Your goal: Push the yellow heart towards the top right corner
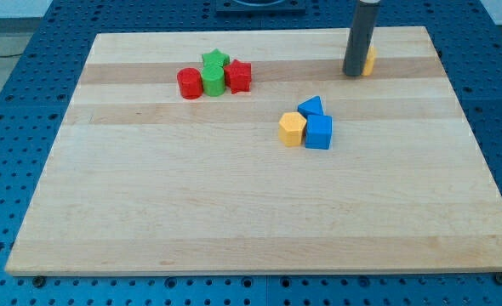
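Near the worktop's (pixel 234 212) top right, my tip (pixel 354 74), a bare rod tool grasping nothing, stood touching the left side of the yellow heart (pixel 369 60). Mostly hidden behind the rod, the heart's pointing direction and long axis could not be told.

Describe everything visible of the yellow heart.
Only a sliver of the yellow heart shows: a small yellow block on the wooden board near the view's top right, mostly hidden behind the dark rod. My tip sits against its left side, apparently touching. Its heart shape cannot be made out. No other block touches it.
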You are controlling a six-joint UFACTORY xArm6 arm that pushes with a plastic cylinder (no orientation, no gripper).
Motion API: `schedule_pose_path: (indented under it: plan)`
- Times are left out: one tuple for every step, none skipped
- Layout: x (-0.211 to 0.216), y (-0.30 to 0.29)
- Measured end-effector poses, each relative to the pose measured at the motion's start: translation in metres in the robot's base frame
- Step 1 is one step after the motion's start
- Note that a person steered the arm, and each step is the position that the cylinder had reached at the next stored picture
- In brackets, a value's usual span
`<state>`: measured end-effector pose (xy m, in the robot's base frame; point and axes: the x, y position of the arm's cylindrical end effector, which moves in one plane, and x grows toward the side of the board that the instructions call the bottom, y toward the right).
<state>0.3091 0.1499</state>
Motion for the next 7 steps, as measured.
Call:
schedule_pose_path:
  plan:
    - [0.001, 0.020]
    - [-0.005, 0.036]
    - [-0.025, 0.043]
    - [-0.039, 0.042]
    - [-0.051, 0.042]
    - [-0.058, 0.042]
    - [-0.057, 0.039]
